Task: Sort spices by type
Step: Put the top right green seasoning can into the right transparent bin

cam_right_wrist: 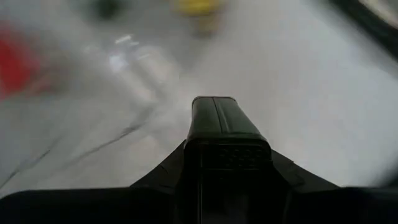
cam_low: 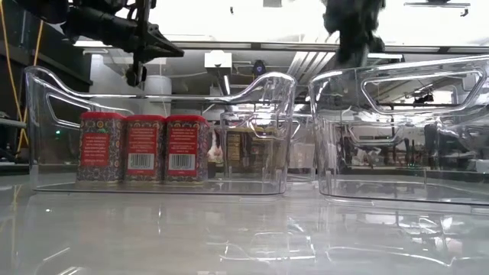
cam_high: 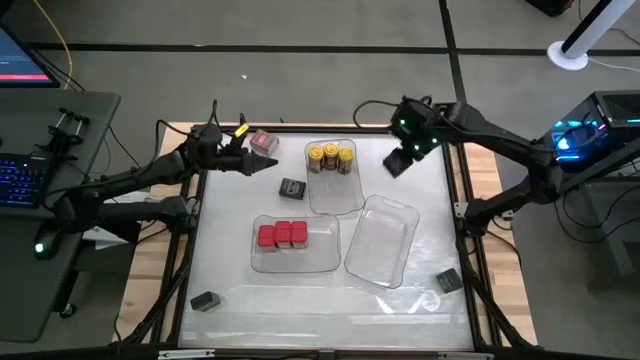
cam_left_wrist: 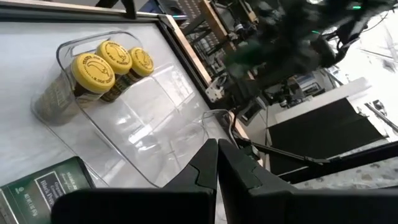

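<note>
Right gripper (cam_high: pixel 398 163) is closed on a dark tin (cam_right_wrist: pixel 214 121), held above the far right table area. The empty tray (cam_high: pixel 382 240) lies just nearer the table front. Left gripper (cam_high: pixel 268 164) is pinched shut, empty, near the far left.

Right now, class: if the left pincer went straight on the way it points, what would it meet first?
The left pincer, shut, points across the table toward the tray holding three yellow-lidded jars. It would probably pass over that tray's clear wall, as it is raised well above it; what it would meet first beyond is unclear.
</note>
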